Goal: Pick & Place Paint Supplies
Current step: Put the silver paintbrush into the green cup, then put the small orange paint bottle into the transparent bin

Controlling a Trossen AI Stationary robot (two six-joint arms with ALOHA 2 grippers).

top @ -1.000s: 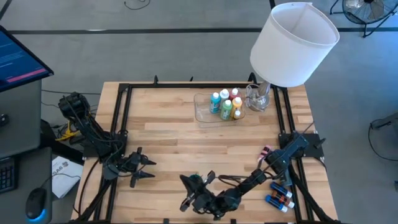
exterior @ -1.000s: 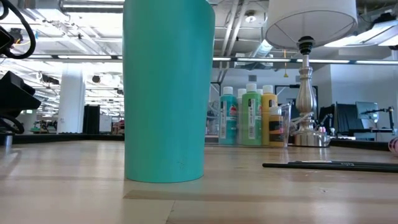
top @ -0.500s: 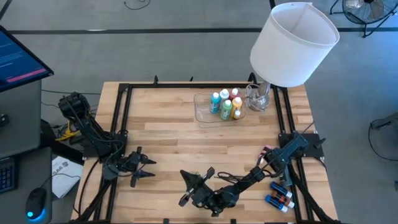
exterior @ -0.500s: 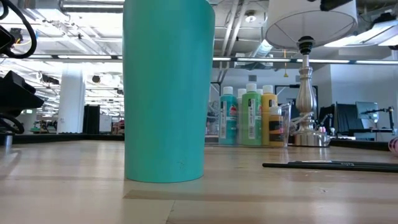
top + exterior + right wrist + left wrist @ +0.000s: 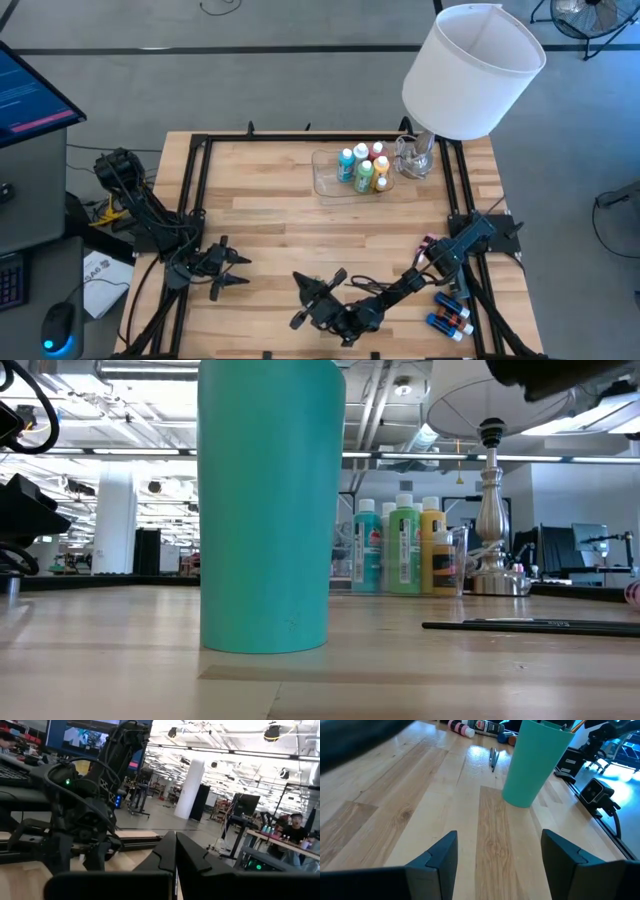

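The right tool [image 5: 303, 300] hung closed and empty near the counter's [image 5: 270, 230] front edge; the left tool [image 5: 232, 271] waited open. Brushes [image 5: 530, 626] lay flat beside the teal cup [image 5: 268, 505] (some bottles [image 5: 362, 168] were already trayed), so the approach should be low, with the fingers opened first.

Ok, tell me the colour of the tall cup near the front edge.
Teal cup, plain, no pattern; clearest in the low view.

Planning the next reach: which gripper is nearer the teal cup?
Right. The right gripper, shut, hangs at the near table edge, right over the teal cup. The left gripper, open, waits farther off toward the table's left.
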